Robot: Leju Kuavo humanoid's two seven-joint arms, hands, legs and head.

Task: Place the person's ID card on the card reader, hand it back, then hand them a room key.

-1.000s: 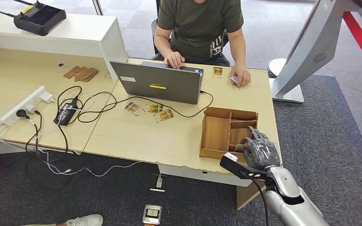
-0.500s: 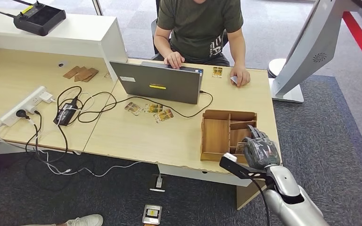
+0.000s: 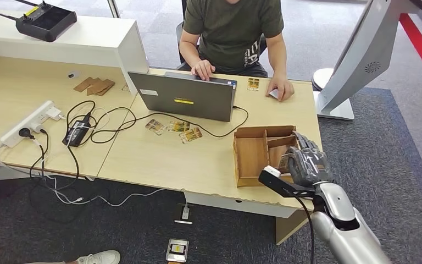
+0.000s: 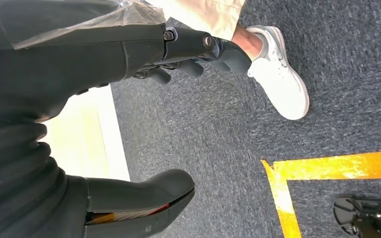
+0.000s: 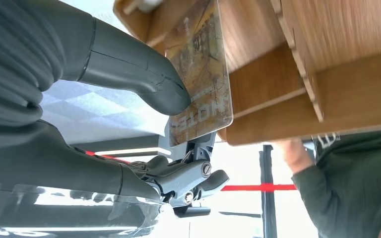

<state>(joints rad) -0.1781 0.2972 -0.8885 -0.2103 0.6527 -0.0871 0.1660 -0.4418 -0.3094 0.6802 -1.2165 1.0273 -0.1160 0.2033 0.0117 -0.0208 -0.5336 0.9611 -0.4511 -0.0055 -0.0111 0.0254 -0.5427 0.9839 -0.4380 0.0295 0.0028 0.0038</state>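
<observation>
Wooden desk (image 3: 159, 159), grey carpet (image 3: 395, 165), laptop (image 3: 184, 99).

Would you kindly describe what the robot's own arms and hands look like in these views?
The right arm is smooth silver metal, with a thin black cable along it and a black bar-shaped module at the wrist. The right hand is dark grey, with jointed fingers and a thick, rounded thumb. The left hand matches: dark grey ribbed cover, visible pivot screws.

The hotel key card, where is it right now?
The hotel key card is pinched in the robot's right hand, at the wooden organizer box near the desk's front right corner.
</observation>
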